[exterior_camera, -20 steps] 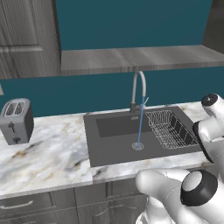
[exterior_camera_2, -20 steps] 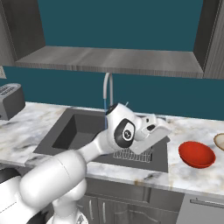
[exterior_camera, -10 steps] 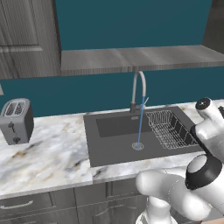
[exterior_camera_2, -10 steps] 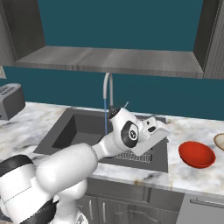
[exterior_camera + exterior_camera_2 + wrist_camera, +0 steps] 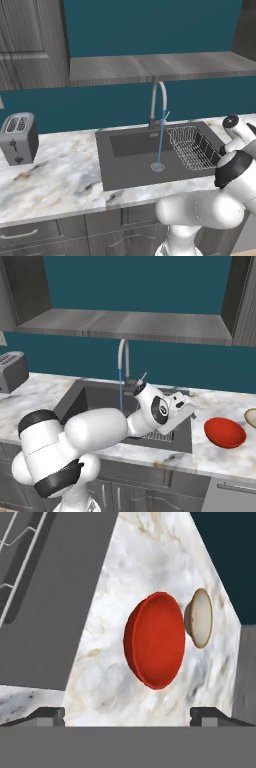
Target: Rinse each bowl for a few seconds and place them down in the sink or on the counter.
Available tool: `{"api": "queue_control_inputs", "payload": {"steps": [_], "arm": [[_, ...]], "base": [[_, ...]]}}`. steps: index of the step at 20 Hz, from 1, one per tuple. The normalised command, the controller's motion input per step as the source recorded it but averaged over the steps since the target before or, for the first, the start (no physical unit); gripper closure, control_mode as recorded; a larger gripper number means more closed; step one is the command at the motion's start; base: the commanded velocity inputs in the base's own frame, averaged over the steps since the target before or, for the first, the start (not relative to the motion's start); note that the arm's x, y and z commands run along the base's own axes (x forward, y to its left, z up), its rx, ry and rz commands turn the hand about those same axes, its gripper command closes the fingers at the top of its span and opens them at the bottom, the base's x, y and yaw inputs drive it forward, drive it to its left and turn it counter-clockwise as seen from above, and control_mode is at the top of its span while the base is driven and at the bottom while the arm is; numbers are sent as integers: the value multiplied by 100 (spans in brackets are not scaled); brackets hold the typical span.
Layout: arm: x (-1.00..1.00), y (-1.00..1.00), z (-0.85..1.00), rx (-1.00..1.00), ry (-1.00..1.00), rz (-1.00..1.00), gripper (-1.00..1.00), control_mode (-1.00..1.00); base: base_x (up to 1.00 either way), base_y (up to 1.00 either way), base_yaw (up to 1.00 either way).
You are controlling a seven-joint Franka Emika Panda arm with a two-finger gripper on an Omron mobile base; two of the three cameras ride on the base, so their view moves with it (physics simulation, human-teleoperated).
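Bowls: glossy red bowl (image 5: 154,640) beside pale tan bowl (image 5: 199,618), both upright.

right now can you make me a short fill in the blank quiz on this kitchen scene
1. The faucet is ____.
2. The red bowl sits on the ____.
3. The tan bowl lies ____ the red bowl.
4. The claw is ____, holding nothing.

Missing words: running; counter; beside; open
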Motion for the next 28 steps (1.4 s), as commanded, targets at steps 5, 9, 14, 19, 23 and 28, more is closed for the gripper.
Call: {"api": "queue_control_inputs", "payload": {"steps": [5,9,14,19,23,28], "arm": [[32,-24,-22,0,1,6,-100,-100],[20,-25,-19,0,0,3,-100,-100],[12,-30,-20,0,0,0,-100,-100],[7,-27,-23,0,0,0,-100,-100],[13,-21,-28,2,0,0,-100,-100],[21,-27,-24,6,0,0,-100,-100]], "base": [[0,0,0],[0,0,0],[0,0,0],[0,0,0],[0,0,0],[0,0,0]]}}
